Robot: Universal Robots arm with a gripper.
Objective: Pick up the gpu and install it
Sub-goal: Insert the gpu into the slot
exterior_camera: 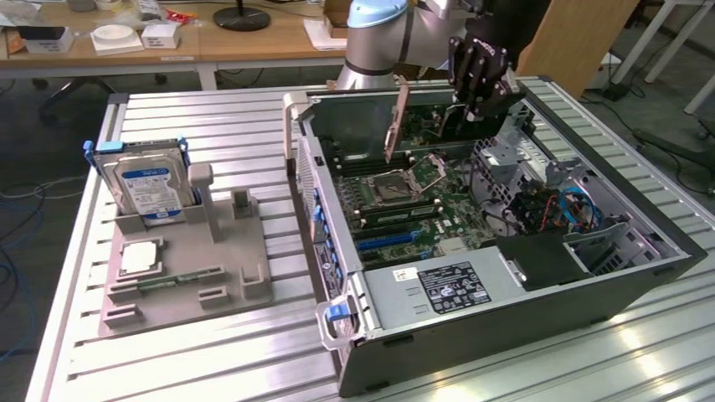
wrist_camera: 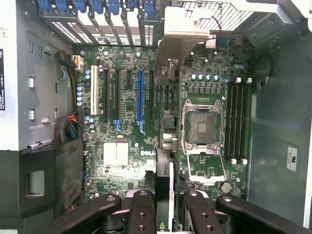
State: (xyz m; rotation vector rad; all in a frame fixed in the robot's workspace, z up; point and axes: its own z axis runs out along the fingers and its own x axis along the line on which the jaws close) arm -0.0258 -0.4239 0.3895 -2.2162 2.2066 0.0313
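The gpu (wrist_camera: 163, 168) shows edge-on in the wrist view, so both its faces are hidden. Its near end is covered where the fingers (wrist_camera: 142, 214) close on it, and the fingers themselves run off the picture's edge. In the exterior view the arm (exterior_camera: 374, 33) is cut off by the top edge, the counter (exterior_camera: 223, 352) runs out of frame, and the label print on the hard drive (exterior_camera: 146, 188) is too small to read.

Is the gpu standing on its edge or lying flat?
On edge: the tool holds the gpu upright, its board vertical, above the motherboard.
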